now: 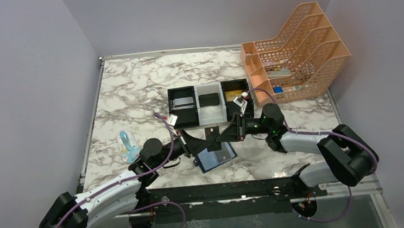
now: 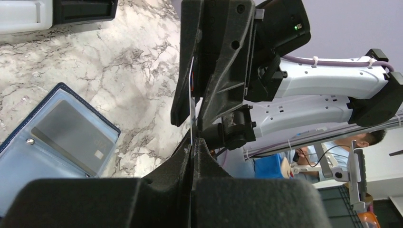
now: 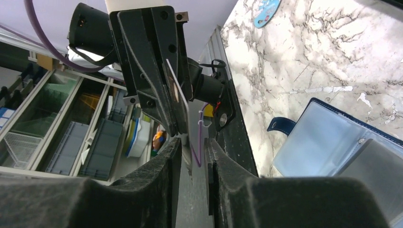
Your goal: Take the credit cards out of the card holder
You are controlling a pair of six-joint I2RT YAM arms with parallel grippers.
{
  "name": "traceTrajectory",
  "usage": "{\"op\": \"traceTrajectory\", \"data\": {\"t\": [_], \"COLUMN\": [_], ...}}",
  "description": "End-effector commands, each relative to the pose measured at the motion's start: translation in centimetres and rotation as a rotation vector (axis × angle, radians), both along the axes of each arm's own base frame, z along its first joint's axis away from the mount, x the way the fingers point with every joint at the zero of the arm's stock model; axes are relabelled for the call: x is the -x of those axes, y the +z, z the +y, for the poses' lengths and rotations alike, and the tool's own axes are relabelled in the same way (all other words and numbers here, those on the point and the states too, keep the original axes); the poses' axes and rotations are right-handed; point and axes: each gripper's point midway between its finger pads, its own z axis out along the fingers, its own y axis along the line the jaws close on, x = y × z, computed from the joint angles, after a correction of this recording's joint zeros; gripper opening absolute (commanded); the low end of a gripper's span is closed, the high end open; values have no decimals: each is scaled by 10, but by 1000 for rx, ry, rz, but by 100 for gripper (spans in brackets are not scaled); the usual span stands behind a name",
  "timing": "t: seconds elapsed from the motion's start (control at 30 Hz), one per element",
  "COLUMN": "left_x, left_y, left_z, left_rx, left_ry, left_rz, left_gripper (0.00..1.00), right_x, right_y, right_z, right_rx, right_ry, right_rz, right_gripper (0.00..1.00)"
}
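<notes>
Card [image 2: 191, 116] in left end effector [image 2: 192, 145]

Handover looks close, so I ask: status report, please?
Left gripper shut on credit card. Right gripper open around its far end. Card holder open, grey card inside. Nothing blocking.

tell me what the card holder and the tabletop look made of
Card holder: matte navy cover, probably faux leather; inner pockets clear soft plastic, since a grey card shows through. Tabletop: white with grey veins; marble or a printed laminate, cannot tell.
</notes>
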Motion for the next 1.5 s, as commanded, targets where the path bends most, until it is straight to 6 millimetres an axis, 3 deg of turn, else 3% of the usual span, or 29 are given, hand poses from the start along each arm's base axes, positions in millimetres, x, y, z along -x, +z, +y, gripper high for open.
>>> {"op": "traceTrajectory", "data": {"t": [0.0, 0.2, 0.87, 1.03, 1.1, 1.13, 1.23, 1.47], "left_x": [4, 3, 6, 3, 2, 2, 1, -6], "left_y": [14, 12, 8, 8, 8, 7, 1, -6], "left_z": [-1, 0, -2, -1, -1, -1, 0, 6], "left_rx": [44, 46, 37, 37, 36, 35, 25, -17], "left_ry": [-26, -18, -36, -20, -17, -13, -4, 45], "left_rz": [-35, -31, -21, -21, -21, -19, -9, 5], "left_gripper": [0, 0, 0, 0, 0, 2, 25, 92], "right_x": [4, 7, 6, 8, 9, 9, 4, -27], "right_y": [12, 15, 29, 28, 28, 26, 21, 5], "right_z": [5, 5, 8, 8, 7, 6, 6, -1], "right_rx": [-38, -60, -100, -97, -95, -87, -53, 100], "right_ry": [59, 79, 100, 116, 109, 103, 67, -133], "right_rz": [17, 32, 24, 24, 18, 20, 4, -66], "right_gripper": [23, 15, 15, 2, 1, 1, 1, 1]}}
